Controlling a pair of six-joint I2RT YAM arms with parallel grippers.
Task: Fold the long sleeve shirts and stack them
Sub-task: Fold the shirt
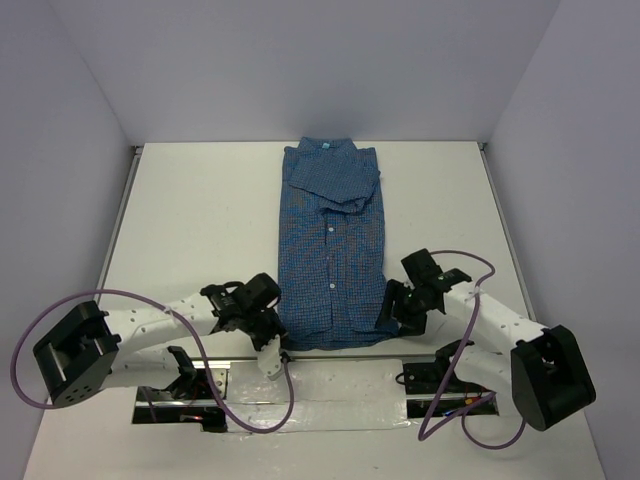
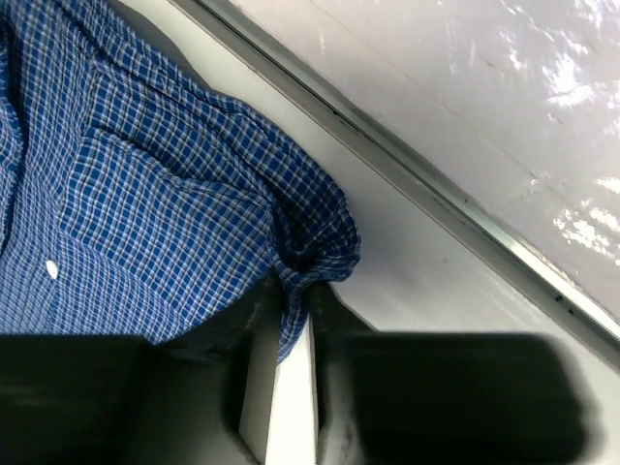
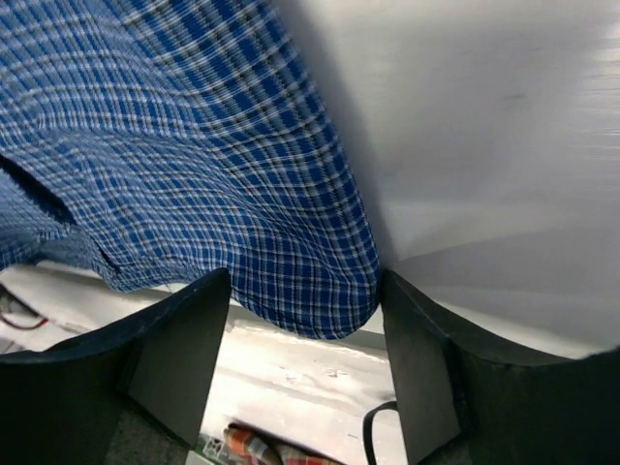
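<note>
The blue checked long sleeve shirt (image 1: 332, 250) lies flat in the middle of the white table, folded into a long narrow strip with its collar at the far end and a sleeve folded across the top. My left gripper (image 1: 275, 328) is at the shirt's near left corner. In the left wrist view it (image 2: 298, 320) is shut on a bunched bit of the shirt's hem (image 2: 310, 252). My right gripper (image 1: 393, 312) is at the near right corner. In the right wrist view it (image 3: 302, 283) is open, its fingers on either side of the shirt's hem corner (image 3: 310, 281).
The table's near edge with a shiny metal plate (image 1: 330, 385) runs just on the near side of both grippers. A metal rail (image 2: 436, 199) shows along that edge. Purple cables (image 1: 470, 270) loop from both arms. White walls enclose the table on three sides.
</note>
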